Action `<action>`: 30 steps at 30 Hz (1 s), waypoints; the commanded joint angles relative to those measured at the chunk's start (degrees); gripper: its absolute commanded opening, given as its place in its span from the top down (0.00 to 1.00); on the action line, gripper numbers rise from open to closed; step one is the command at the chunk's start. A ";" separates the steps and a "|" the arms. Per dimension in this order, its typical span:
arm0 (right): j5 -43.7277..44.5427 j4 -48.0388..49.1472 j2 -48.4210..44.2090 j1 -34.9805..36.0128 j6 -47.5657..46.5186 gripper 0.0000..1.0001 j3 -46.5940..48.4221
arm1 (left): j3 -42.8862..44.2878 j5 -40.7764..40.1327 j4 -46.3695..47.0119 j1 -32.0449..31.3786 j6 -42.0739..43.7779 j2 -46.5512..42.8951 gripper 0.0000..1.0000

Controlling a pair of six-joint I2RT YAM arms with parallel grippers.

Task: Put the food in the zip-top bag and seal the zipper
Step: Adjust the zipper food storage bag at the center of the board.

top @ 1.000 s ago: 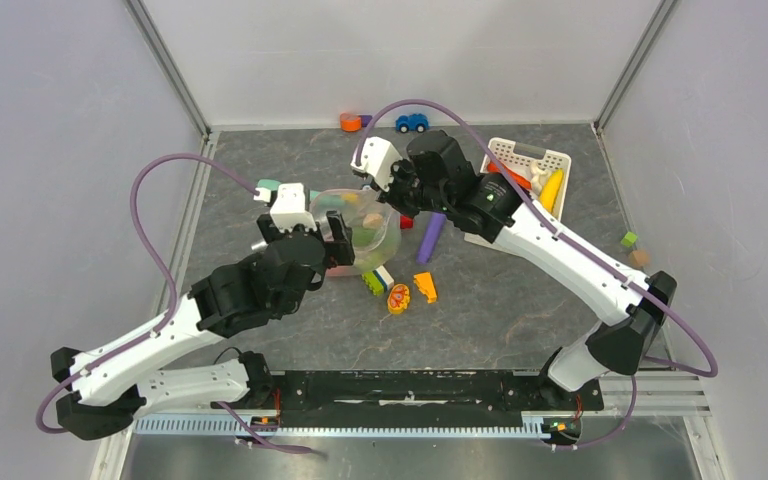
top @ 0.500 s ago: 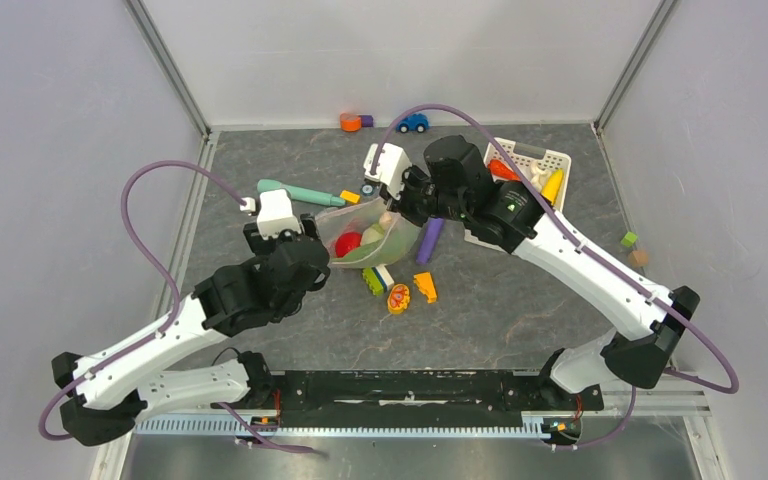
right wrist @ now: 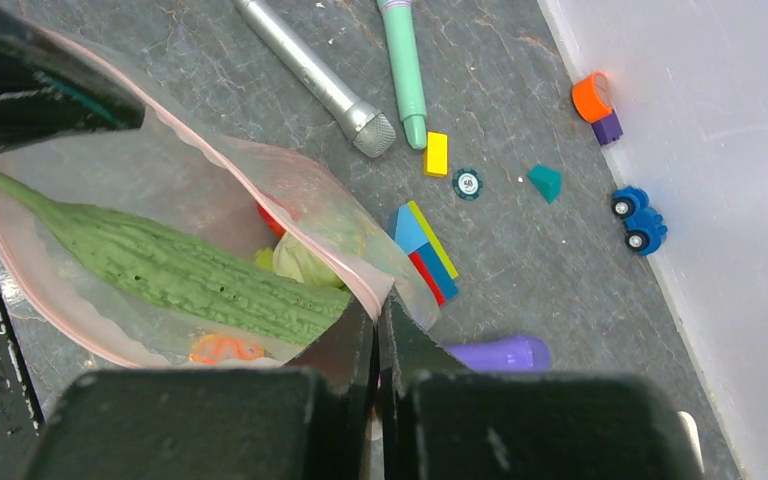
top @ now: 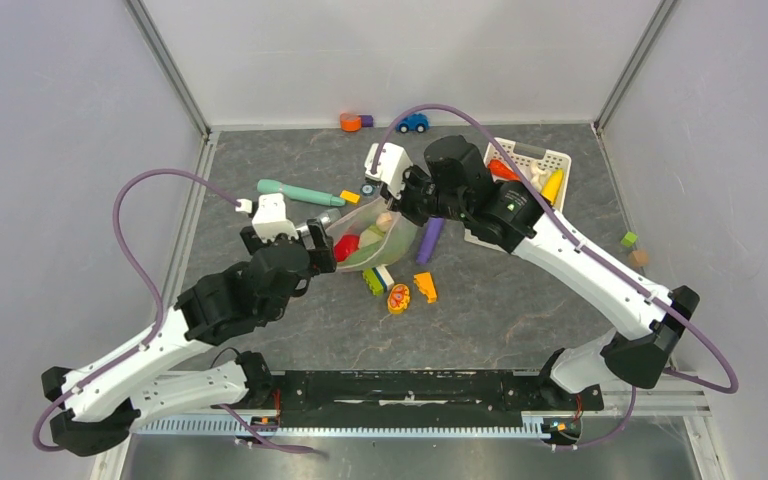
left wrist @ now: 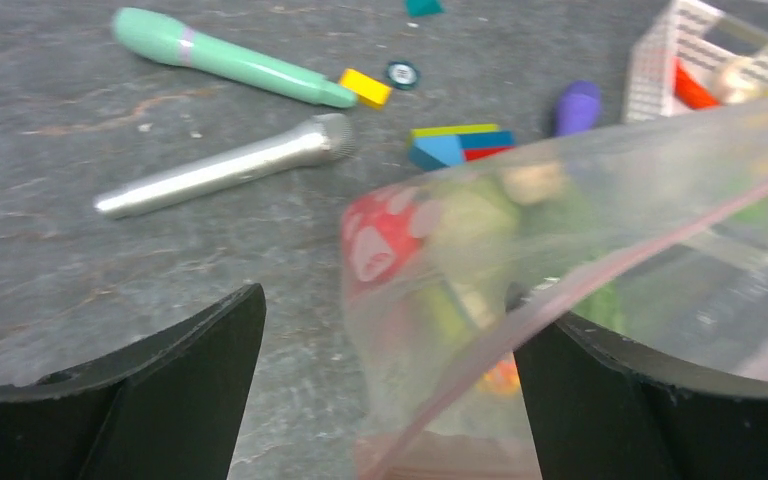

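My left pincer (left wrist: 390,312) is standing spread about one corner of the clear zip-top bag (top: 370,238), which is sagging mid-tabletop (top: 480,320) with a red tomato (left wrist: 380,238) and green bitter gourd (right wrist: 190,275) inside. My right pincer (right wrist: 378,322) is pinching its pink zipper (left wrist: 660,250), fingers pressed together. A purple stick (top: 430,240) is lying just beside.

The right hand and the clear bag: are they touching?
Touching. The right wrist view shows the right hand pinched shut on the zip-top bag's pink edge.

Grey marbled table (top: 520,320), pale walls (top: 410,50)
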 commanded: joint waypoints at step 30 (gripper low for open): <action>2.78 6.12 -5.88 0.08 1.50 1.00 -6.60 | -3.01 26.96 1.37 0.28 7.91 2.99 0.10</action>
